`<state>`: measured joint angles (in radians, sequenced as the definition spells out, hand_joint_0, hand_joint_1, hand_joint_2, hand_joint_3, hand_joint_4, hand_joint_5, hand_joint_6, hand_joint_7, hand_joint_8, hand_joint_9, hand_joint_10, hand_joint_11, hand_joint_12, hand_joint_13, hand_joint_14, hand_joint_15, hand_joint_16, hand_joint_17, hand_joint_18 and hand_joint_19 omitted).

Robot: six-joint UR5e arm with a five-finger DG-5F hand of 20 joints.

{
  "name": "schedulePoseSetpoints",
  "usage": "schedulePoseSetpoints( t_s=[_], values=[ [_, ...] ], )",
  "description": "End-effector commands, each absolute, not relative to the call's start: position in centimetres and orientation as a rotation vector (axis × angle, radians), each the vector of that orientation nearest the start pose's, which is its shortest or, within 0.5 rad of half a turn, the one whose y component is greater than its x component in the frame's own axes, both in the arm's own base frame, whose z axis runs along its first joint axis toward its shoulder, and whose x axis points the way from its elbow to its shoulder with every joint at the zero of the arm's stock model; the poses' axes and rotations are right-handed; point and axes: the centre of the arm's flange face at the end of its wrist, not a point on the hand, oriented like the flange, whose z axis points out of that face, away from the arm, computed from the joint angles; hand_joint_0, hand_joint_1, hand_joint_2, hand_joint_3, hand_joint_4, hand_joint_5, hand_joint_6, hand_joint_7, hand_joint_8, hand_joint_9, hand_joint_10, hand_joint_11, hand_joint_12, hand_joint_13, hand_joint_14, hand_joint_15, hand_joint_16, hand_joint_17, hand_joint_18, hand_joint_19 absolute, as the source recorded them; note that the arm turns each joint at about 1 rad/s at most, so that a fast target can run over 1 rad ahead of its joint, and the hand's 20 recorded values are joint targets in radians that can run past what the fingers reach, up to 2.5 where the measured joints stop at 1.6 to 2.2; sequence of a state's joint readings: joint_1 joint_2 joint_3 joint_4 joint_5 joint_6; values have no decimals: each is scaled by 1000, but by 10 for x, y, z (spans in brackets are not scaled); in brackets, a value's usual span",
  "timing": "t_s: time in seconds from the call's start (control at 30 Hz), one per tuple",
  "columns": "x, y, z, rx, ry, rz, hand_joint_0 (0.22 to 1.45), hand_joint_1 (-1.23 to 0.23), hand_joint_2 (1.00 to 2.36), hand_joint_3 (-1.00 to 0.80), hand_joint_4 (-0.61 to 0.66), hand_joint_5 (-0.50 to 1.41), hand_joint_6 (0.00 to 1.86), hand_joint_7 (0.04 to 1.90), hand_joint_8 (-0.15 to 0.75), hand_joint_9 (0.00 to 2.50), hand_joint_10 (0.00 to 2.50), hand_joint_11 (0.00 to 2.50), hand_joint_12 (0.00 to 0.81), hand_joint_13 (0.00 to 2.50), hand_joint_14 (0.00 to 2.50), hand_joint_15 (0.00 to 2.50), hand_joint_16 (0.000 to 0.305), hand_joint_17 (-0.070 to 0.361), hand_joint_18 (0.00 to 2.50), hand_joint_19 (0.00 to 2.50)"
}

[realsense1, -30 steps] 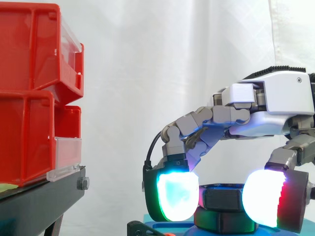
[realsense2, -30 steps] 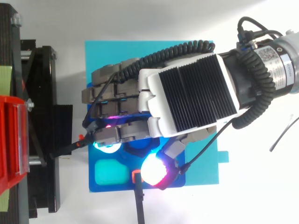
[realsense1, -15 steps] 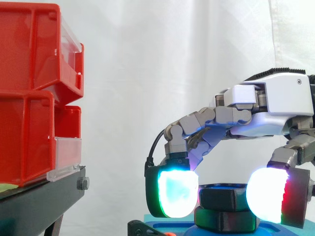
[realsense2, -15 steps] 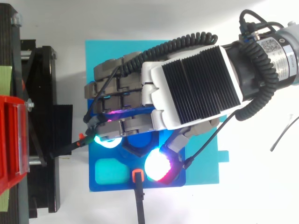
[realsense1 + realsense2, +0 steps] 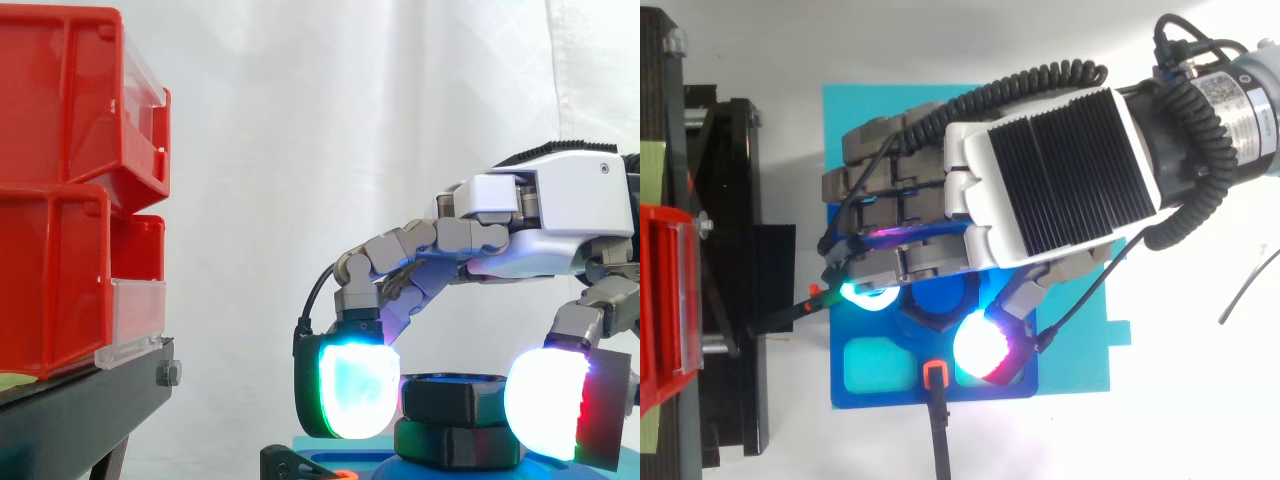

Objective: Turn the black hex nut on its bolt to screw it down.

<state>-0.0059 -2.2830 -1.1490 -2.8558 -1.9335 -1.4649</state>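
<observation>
I cannot see into the red bins (image 5: pixel 60 200) on the black stand (image 5: pixel 90 400). The hand (image 5: pixel 1050 170) has the black hex nut (image 5: pixel 452 400), above the blue fixture (image 5: pixel 880 402), between curled fingers and thumb. Its wrist has rotated slightly since a second ago.

The hand (image 5: pixel 1050 170) is reaching in from the upper right and curling its fingers down around the black hex nut (image 5: pixel 928 322), a cyan-glowing pad (image 5: pixel 865 293) near its left side and a white-and-red thumb pad (image 5: pixel 985 348) near its lower right. The nut is sitting on a blue base plate (image 5: pixel 875 398), which is lying on a cyan mat (image 5: pixel 870 115) beside the black stand (image 5: pixel 735 250).
</observation>
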Motion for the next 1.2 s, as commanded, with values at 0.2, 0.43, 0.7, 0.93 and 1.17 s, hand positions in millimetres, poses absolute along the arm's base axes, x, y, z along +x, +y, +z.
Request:
schedulePoseSetpoints(
  t_s=[0.2,0.43,0.7,0.93,1.17],
  values=[
    [745,-106,272,-196,1576,363,443,-771,1000,-500,150,-139,535,1141,226,612,6,165,320,532,11,220,56,125,420,315],
    [744,-110,272,-191,1576,358,480,-800,1004,-453,117,-156,579,1094,210,593,7,171,307,527,12,234,52,118,410,332],
    [744,-112,272,-197,1573,363,528,-829,1008,-383,109,-170,626,1027,196,576,7,183,290,538,11,253,49,110,403,342],
    [744,-112,272,-197,1571,362,535,-828,1010,-372,121,-178,674,941,192,575,7,196,289,546,11,256,48,109,411,359],
    [745,-108,273,-200,1565,364,378,-713,1000,-500,210,-167,683,848,250,618,6,186,342,598,10,241,61,137,500,321]
  ],
)
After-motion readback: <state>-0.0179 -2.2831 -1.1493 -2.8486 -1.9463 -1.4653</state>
